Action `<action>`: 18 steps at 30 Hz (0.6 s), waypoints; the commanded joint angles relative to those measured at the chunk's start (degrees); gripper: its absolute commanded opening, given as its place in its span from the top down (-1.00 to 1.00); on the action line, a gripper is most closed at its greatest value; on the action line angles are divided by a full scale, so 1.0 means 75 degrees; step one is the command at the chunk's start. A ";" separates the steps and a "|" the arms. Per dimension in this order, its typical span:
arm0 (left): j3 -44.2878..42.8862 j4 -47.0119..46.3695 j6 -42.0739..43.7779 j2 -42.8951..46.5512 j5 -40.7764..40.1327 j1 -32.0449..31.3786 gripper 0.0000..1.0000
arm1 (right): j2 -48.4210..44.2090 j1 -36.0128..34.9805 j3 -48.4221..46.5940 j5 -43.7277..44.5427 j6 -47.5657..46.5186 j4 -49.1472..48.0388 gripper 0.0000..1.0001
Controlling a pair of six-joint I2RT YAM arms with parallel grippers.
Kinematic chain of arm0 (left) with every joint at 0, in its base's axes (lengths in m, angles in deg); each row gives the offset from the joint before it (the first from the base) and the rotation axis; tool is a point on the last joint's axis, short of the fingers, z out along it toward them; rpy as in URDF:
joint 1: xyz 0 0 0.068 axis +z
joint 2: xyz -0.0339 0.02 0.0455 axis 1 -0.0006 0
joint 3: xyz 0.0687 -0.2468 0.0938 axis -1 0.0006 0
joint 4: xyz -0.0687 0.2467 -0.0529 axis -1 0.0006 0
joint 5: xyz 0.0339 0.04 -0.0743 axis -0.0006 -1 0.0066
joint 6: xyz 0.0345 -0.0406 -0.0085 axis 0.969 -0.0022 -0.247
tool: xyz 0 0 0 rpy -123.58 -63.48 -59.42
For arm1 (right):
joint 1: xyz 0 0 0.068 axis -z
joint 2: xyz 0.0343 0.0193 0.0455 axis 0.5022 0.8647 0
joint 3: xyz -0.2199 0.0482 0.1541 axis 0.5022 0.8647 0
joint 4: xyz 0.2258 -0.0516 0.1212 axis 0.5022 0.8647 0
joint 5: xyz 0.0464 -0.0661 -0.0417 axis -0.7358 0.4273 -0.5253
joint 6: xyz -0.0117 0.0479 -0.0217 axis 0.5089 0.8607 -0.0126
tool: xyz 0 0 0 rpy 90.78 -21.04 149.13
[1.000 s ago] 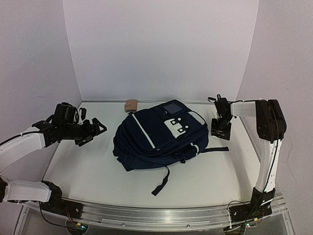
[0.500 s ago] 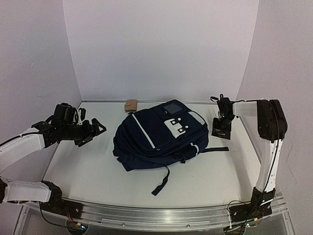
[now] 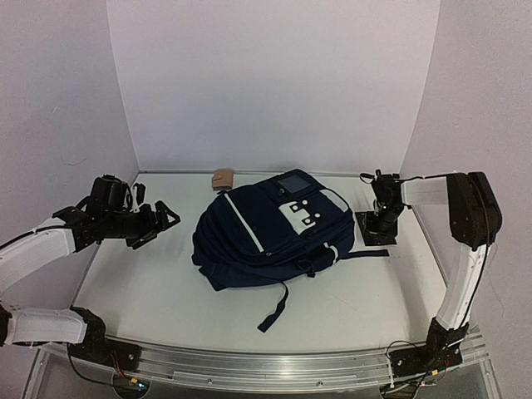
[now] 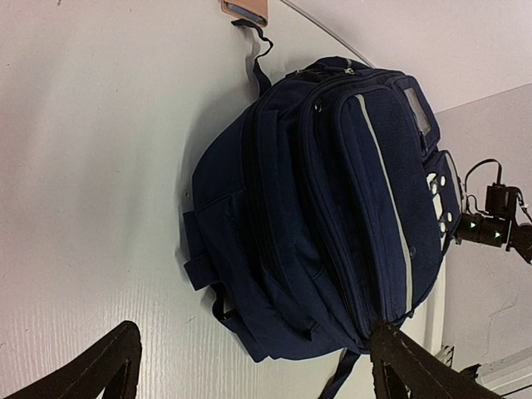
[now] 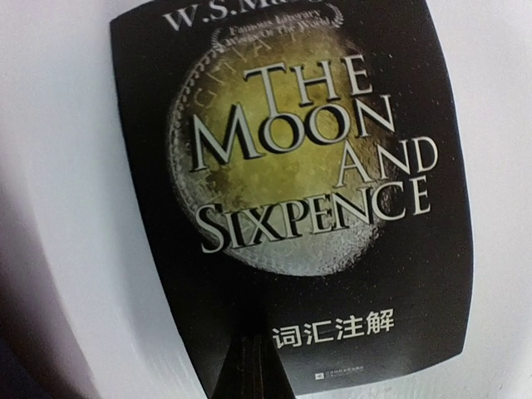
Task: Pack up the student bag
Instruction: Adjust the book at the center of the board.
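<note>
Two grippers flank the student bag (image 3: 266,237), the biggest thing in view. It lies in the middle of the table with its front face and white piping upward, and a dark strap (image 3: 274,312) trails toward the near edge. As far as I can see its compartments are closed, so I judge that packing has hardly begun and that the step in hand is to collect the black book (image 3: 366,237), which lies flat just beside the bag's right side. The right gripper (image 3: 381,218) stands directly over this book with its jaws fully closed. In the wrist view the joined fingertips (image 5: 249,366) sit at the lower edge of the cover, and I cannot tell whether they pinch any of it. A thin book lying flat gives little to hold from above, so it seems wiser to reopen the jaws and take one edge, or to lift a corner first. The left gripper (image 3: 162,224) hovers with its jaws spread wide, apart from the bag's left side, and it could hold a compartment open. Plain white walls (image 3: 274,83) close the room on three sides. The white table (image 3: 150,291) looks smooth, so the book may slide when pushed. A metal rail (image 3: 266,366) runs along the near edge, and a small tan object (image 3: 222,178), which I cannot identify, lies by the back wall just behind the bag.
</note>
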 commanded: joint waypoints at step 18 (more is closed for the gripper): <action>-0.0602 0.0402 0.0247 0.0039 -0.0151 0.0041 -0.91 | -0.0319 0.0069 -0.0653 0.0460 -0.0912 0.1192 -0.97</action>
